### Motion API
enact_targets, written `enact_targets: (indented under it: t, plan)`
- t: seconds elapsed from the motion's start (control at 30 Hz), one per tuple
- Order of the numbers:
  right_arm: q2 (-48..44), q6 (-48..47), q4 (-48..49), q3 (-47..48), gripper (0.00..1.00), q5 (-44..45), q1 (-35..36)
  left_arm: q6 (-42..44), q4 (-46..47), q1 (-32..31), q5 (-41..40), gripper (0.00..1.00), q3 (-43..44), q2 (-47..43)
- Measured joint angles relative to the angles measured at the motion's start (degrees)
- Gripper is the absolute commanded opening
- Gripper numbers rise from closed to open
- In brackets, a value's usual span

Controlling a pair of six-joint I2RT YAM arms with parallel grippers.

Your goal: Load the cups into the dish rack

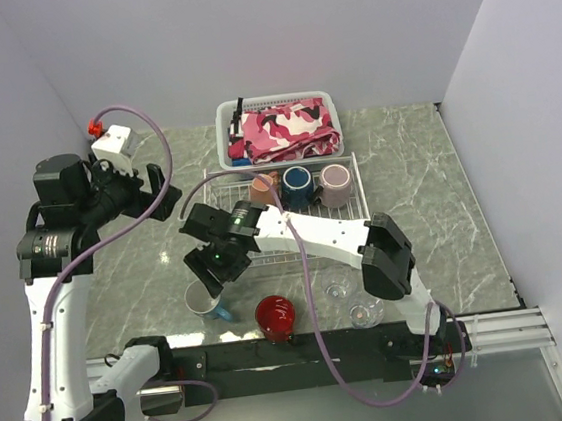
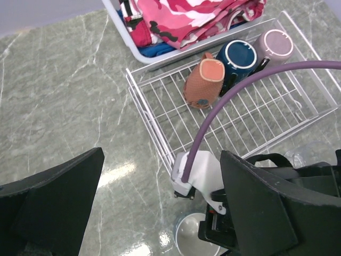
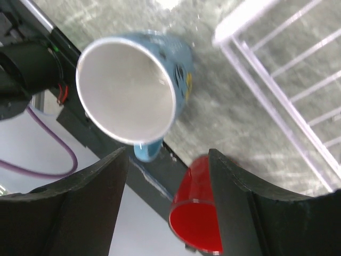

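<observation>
You're picking the teal mug [image 3: 128,90] — right gripper [image 3: 168,153] hovers over it, jaws apart, holding nothing. Next: close on it squarely, lift to the rack [image 3: 242,21]. Left gripper [image 2: 160,178] gapes, empty.

Light falls bright and even from overhead on my surface [image 1: 429,185], leaving only soft shadows under my arms. In the top view a white glare patch sits on the marble at 7 o'clock, and my left wrist view shows a paler streak toward 8 o'clock. My right wrist view is smeared. There the teal cup [image 3: 128,90] looks soft, the dish rack [image 3: 245,18] is blown white at 1 o'clock, and the fingers [image 3: 69,213] of my right tool [image 3: 168,170] are dark and unfocused at 6 o'clock.
</observation>
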Motion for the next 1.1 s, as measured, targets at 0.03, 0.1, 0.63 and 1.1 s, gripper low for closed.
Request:
enact_targets:
  t: [0.03,0.1,0.63,1.1]
  plan:
    - [0.5,0.0,0.5,0.2,0.67,0.0,0.0,0.0,-0.1,0.0,-0.2,0.96,-0.2,-0.1]
    - [1.2,0.0,1.4,0.3,0.66,0.0,0.0,-0.1,-0.3,0.0,-0.6,0.96,-0.7,-0.3]
    - [8.2,1.5,8.4,0.7,0.5,1.3,1.3,0.0,-2.4,0.0,-1.6,0.96,-0.7,-2.0]
    - [5.8,0.8,8.1,-2.9,0.0,4.3,3.3,-0.7,-2.9,0.0,-2.1,0.96,2.7,-1.7]
